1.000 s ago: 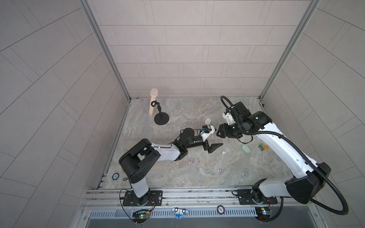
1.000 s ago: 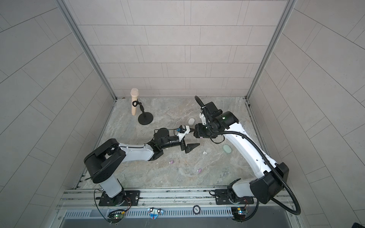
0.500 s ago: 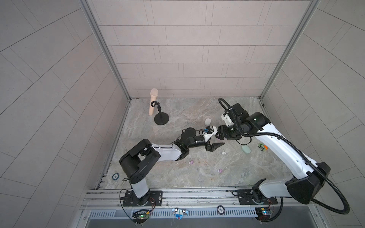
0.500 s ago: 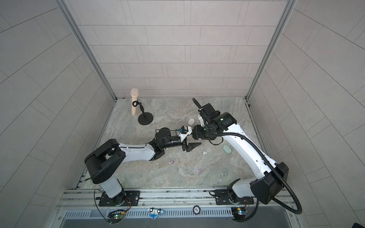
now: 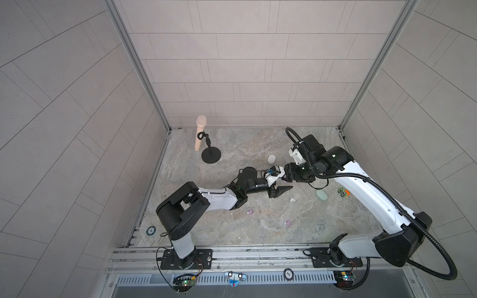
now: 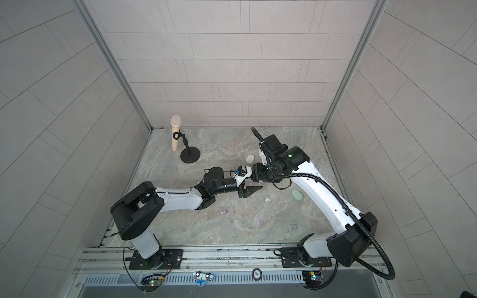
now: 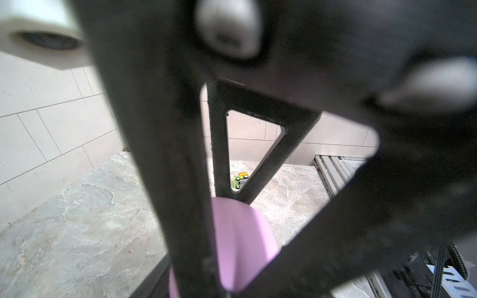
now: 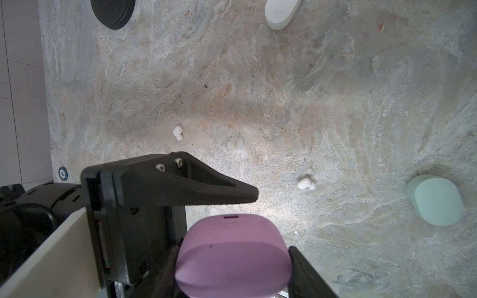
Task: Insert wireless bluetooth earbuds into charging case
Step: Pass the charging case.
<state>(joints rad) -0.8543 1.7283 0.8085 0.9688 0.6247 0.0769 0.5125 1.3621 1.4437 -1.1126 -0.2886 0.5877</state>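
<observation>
My right gripper [image 8: 233, 258] is shut on a lilac charging case [image 8: 232, 247], held above the floor in mid-scene. In the left wrist view the case [image 7: 240, 245] fills the space just ahead. My left gripper [image 5: 277, 185] meets the right gripper [image 5: 286, 173] head-on. Its jaws stand apart around the case, and one finger [image 8: 206, 189] lies close beside the case with a sliver of floor showing between. The other finger is hidden. Loose earbuds lie on the floor: two white ones [image 5: 292, 199] and two lilac ones [image 5: 249, 212] [image 5: 287, 222].
A mint case [image 5: 322, 195] lies right of the grippers and a white case [image 5: 271, 159] behind them. A small toy car [image 5: 343, 192] sits under the right arm. A microphone [image 5: 200, 134] stands on a black stand [image 5: 211, 156] at the back left.
The left gripper's jaws have narrowed toward the lilac case. The right gripper has shifted slightly left with the case, so the two grippers now stand closer together.
</observation>
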